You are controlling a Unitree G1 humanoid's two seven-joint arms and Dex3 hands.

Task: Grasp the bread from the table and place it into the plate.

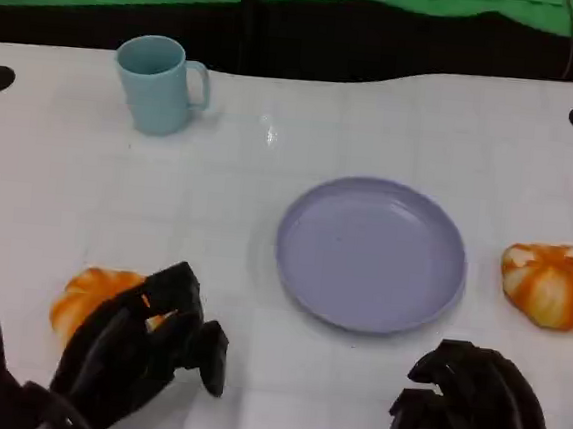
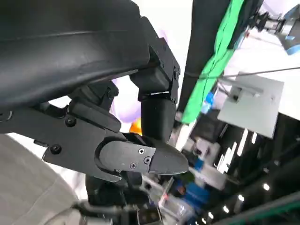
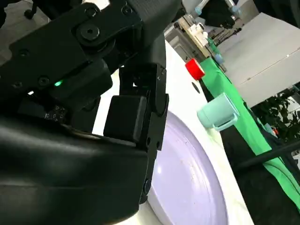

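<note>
The left hand (image 1: 138,357) curls over one bread (image 1: 93,300) near the desk's (image 1: 266,223) front edge; whether it grips is unclear. The plate (image 1: 371,252) sits apart. The right hand (image 1: 470,406) is curled, holding nothing.

No writing, label, brand, number or sign can be read in any view. The cup (image 1: 160,84), the plate (image 1: 370,252) and the white bench (image 1: 270,173) carry no print. On the right hand's (image 3: 93,93) black housing, just beside a small green light (image 3: 58,84), there is a patch of faint pale marking (image 3: 55,114), too small and blurred to make out.
</note>
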